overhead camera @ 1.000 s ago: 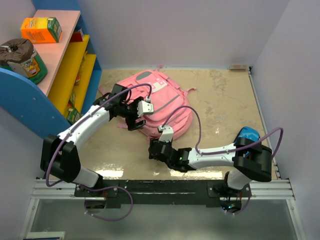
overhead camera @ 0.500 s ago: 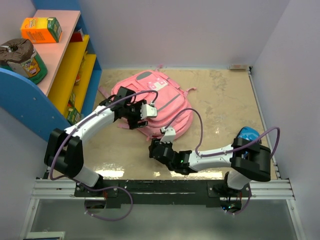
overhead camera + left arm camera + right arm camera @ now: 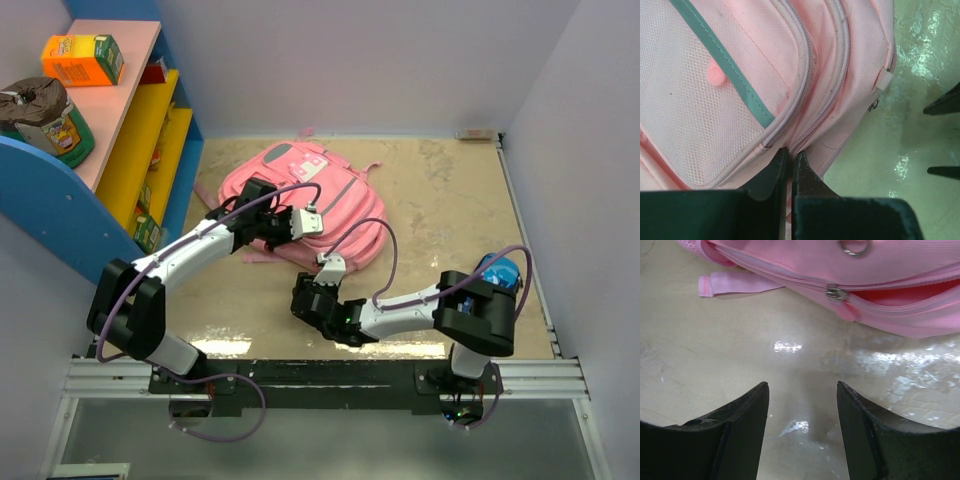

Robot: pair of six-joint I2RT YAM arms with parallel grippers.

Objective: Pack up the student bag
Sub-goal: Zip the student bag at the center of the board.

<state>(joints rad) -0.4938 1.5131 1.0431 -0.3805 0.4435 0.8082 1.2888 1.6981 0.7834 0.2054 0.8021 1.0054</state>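
One student bag (image 3: 340,185) is lying at the left gripper (image 3: 790,152); one blue pouch (image 3: 498,270), one orange box (image 3: 82,58), one canister (image 3: 40,115) and one shelf (image 3: 125,90) are standing farther off.

The student bag (image 3: 345,205) is a soft pink fabric backpack. It lies flat, front side up, on the beige table (image 3: 450,200), in the upper middle of the overhead view, slightly left of centre. Its top end, with the grey patch (image 3: 285,153), points to the upper left and its bottom to the lower right. A thin pink strap (image 3: 375,170) sticks out at its upper right edge.

In the left wrist view the front shows a mesh pocket crossed by a grey-green stripe (image 3: 725,65). A small pink snap (image 3: 715,76) sits on the mesh, and two curved zip lines run beside it.

Along the top of the right wrist view a zip slider (image 3: 836,293) sits at the end of a partly open zip, which shows a darker pink inside (image 3: 910,294). A flat pink strap end (image 3: 735,284) lies on the table in the upper left of that view.
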